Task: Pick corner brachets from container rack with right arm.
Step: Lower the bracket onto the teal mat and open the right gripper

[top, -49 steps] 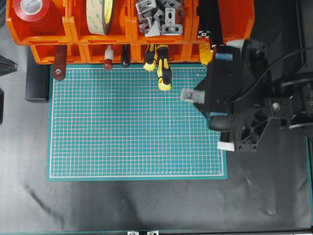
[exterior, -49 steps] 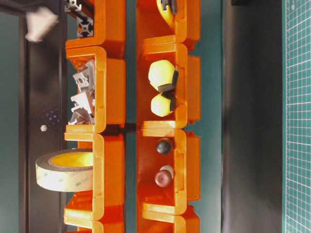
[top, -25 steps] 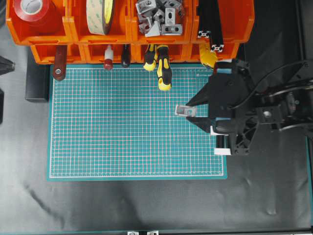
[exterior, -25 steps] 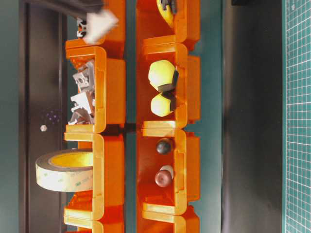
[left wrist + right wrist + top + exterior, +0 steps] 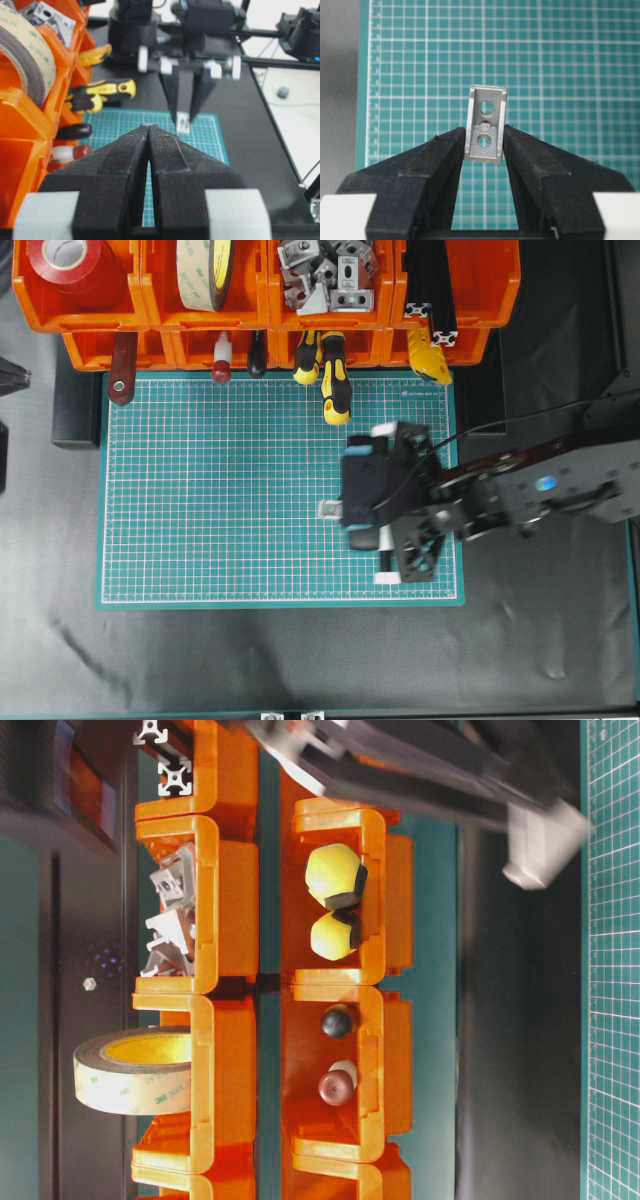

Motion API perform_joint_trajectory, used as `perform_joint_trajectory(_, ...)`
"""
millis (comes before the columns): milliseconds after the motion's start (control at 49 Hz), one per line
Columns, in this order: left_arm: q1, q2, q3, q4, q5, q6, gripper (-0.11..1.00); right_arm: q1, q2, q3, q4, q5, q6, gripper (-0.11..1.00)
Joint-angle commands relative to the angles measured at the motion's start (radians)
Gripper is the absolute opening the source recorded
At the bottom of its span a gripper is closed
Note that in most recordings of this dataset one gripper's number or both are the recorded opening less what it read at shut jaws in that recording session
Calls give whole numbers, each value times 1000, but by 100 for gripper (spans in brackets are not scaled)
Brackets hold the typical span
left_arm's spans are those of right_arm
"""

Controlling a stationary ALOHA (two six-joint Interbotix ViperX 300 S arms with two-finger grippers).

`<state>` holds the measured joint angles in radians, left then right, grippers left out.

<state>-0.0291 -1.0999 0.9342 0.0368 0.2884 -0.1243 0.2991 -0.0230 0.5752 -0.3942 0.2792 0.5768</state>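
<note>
- Corner bracket (image 5: pixel 485 124) looks like a stiff little metal angle piece; light, won't bend or break, but smooth faces probably make it slippery and prone to twisting out of a pinch; best hold judged to be across the two flat side faces, low on the body, which is pretty much where it's being pinched now
- Right end effector (image 5: pixel 484 145) closed partway on that one bracket, fingertips pressing either side, holed face towards the wrist camera, top half poking out past the tips
- Relative to the green cutting mat (image 5: pixel 220 490): bracket held over its right portion, apparently well above it, not resting on it; rest of the brackets (image 5: pixel 325 275) back in a top-row bin of the orange container rack (image 5: pixel 150 315), well beyond the mat's far edge
- Right arm reaching in from the mat's right side, fingers pointing down at it
- Left end effector (image 5: pixel 148 131) pinched shut on nothing, off the mat's left edge, facing across it
</note>
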Motion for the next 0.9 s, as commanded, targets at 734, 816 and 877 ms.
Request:
perform_joint_trajectory(734, -2, 11, -29, 3, -8, -3, 0, -34, 164, -130, -3, -11, 0, 25)
perform_joint_trajectory(816, -2, 9, -29, 3, -8, -3, 0, -40, 166, -132, -3, -12, -2, 25)
perform_joint_trajectory(877, -3, 9, -29, 3, -8, -3, 0, -40, 166, -132, -3, -12, -2, 25)
